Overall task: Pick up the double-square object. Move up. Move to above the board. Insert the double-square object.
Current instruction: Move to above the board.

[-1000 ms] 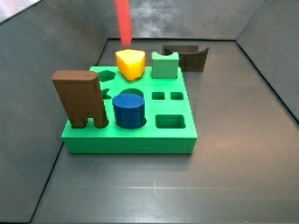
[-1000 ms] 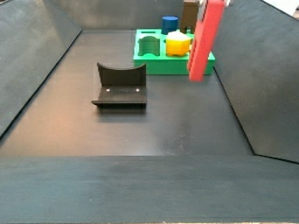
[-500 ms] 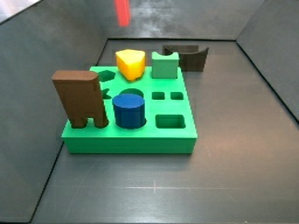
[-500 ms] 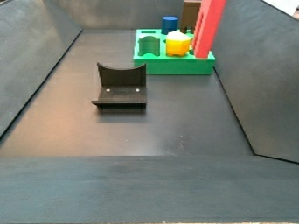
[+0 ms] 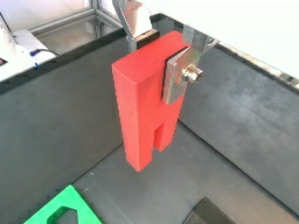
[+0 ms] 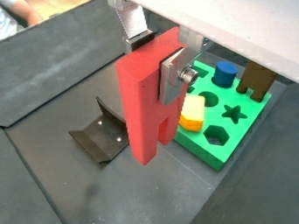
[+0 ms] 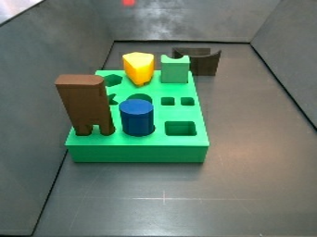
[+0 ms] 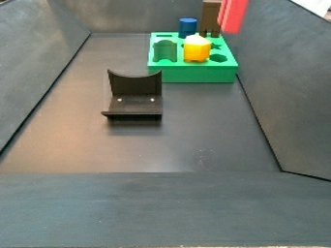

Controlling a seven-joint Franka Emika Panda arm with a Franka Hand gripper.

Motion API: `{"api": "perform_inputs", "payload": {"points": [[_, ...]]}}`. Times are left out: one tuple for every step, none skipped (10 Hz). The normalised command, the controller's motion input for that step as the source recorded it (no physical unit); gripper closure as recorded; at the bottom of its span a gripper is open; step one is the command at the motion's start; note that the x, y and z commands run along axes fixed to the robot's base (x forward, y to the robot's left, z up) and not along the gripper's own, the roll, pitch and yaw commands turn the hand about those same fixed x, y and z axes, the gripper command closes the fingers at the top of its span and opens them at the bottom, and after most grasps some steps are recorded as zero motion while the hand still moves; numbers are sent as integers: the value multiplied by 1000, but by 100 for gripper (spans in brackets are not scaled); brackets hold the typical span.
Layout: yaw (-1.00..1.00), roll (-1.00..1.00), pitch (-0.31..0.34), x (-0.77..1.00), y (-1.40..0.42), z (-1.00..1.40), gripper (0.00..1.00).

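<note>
High above the board (image 6: 233, 131), the pincer (image 5: 163, 54) clamps the double-square object (image 5: 146, 109), cropped in both side views.

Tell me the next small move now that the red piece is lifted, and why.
Probably carry it sideways toward the board. The gripper is shut on the double-square object, which hangs upright, clear of the floor. In a wrist view the board lies off to one side, not under the legs, so lowering now would likely miss the holes.
</note>
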Motion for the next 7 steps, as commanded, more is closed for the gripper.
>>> {"api": "perform_inputs", "payload": {"points": [[27, 62, 82, 3, -16, 499, 100], [28, 59, 81, 6, -12, 395, 100], [28, 54, 82, 4, -7, 241, 100], [-99, -93, 546, 277, -1000, -107, 100], [-87, -83, 528, 283, -1000, -116, 100], [-43, -54, 474, 302, -1000, -108, 100], [-23, -91, 362, 314, -1000, -103, 100]]}}
